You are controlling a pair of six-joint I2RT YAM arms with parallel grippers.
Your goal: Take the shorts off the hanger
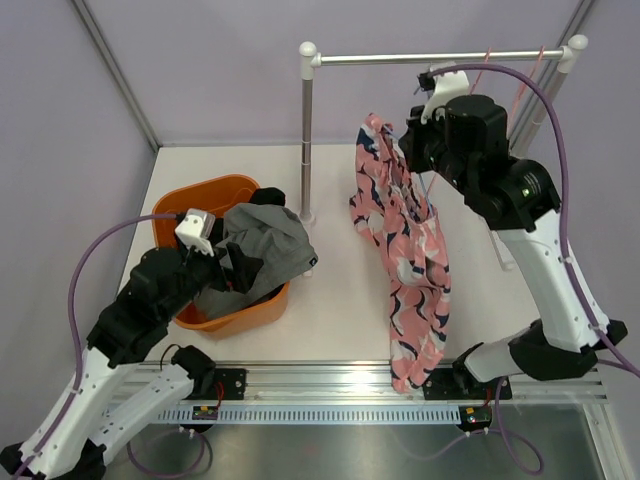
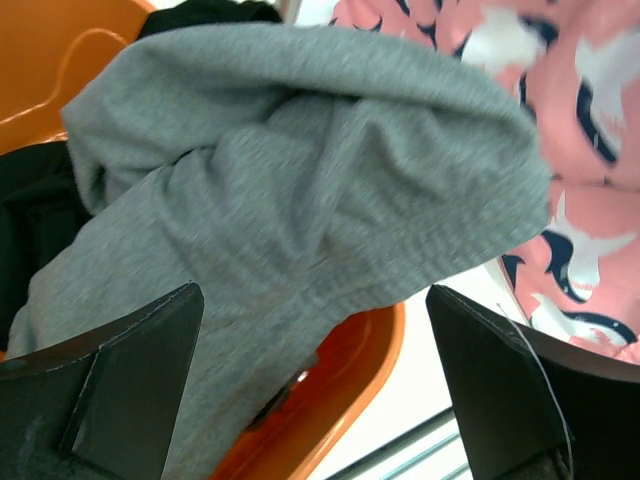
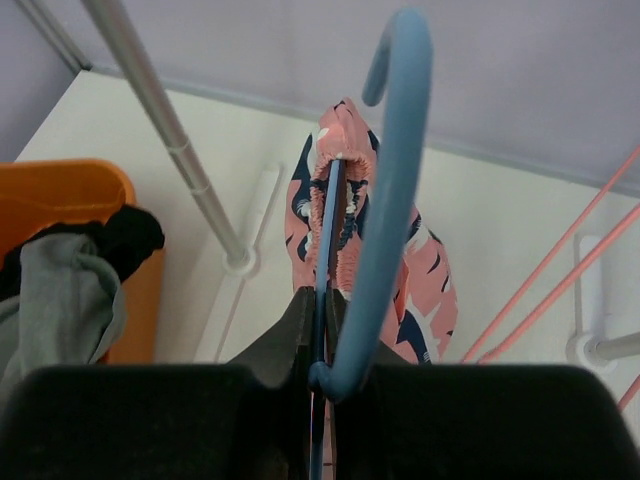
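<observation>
The shorts [image 1: 405, 260], pink with a navy and white print, hang in the air right of the middle, their hem reaching down to the table's near edge. Their waistband [image 3: 340, 165] sits on a blue hanger [image 3: 385, 180]. My right gripper [image 3: 322, 300] is shut on the hanger's thin bar just below the hook, and holds it off the rail [image 1: 440, 58]. The right gripper [image 1: 418, 160] stands at the top of the shorts. My left gripper [image 2: 315, 330] is open over the basket, nothing between its fingers. The shorts [image 2: 590, 120] lie beyond it to the right.
An orange basket [image 1: 200, 195] at the left holds a grey garment [image 1: 265, 240] and dark clothes. The rail's post [image 1: 306, 140] stands between the basket and the shorts. Pink hangers [image 1: 530, 75] hang on the rail at the right. An aluminium track [image 1: 330, 385] runs along the near edge.
</observation>
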